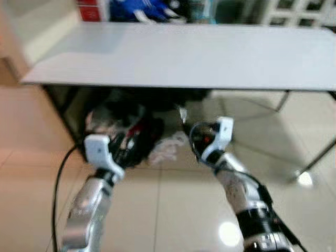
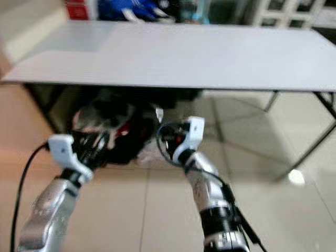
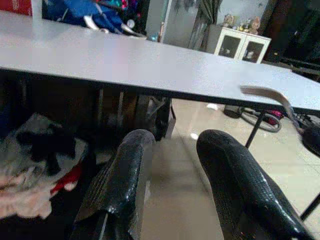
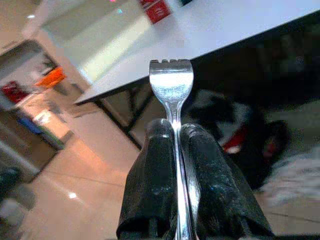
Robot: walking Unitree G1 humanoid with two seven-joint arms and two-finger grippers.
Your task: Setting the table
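Beyond both arms stretches the white table (image 1: 199, 58), its near edge ahead of and above the right gripper (image 4: 175, 137), which clamps a fork (image 4: 171, 85), tines pointing past its fingertips. Left gripper (image 3: 172, 155) is parted, holding nothing.

The fork (image 4: 171, 85) handle is clamped between the right gripper (image 4: 173, 132) fingers, and the table (image 1: 210, 58) is cut off at the right edge.
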